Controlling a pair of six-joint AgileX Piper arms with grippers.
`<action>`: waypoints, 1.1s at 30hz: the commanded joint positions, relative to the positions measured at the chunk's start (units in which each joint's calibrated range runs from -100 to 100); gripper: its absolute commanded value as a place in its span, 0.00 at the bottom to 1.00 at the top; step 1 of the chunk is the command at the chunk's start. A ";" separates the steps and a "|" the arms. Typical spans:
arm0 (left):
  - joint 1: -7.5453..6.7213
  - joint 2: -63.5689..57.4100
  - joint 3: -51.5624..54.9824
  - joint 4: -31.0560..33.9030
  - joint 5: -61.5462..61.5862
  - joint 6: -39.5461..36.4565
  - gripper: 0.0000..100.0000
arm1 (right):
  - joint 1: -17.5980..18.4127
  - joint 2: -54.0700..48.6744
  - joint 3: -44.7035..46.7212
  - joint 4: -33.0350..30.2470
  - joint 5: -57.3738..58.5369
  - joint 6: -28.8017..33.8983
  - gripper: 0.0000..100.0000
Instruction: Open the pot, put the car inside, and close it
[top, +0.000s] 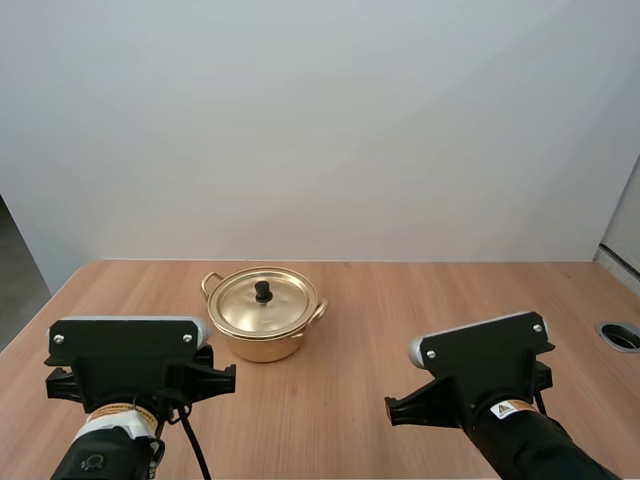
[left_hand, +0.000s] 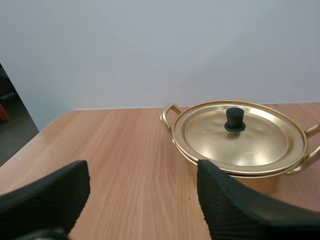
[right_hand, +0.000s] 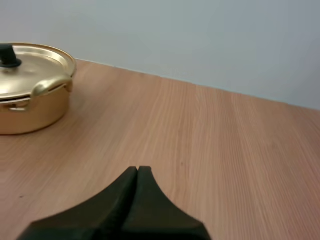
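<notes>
A round, shiny gold metal pot (top: 262, 346) is sitting on the wood-grain counter (top: 430, 310), its black-knobbed lid (top: 240, 308) resting on top. The left claw (left_hand: 142, 175) is standing apart before the pot, and the right claw (right_hand: 137, 172) is lying pressed together.

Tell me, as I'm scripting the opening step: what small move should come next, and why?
Probably draw the right hand back to rest and keep the left hand where it is. The lid sits closed on the pot, which stands just ahead of that hand, and its fingers are open. The right hand is shut and farther from the pot.
</notes>
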 joint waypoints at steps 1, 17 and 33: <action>-0.05 -0.07 0.00 0.33 -0.02 -1.42 0.30 | 0.50 -4.80 0.00 -7.37 0.71 8.48 0.00; -0.05 -0.07 0.00 0.34 -0.07 -0.64 0.00 | 0.88 -4.80 0.00 -33.65 -4.36 40.93 0.00; -0.05 -0.07 0.00 0.34 -0.07 -0.64 0.00 | 2.49 -4.80 0.00 -32.78 -4.34 37.17 0.00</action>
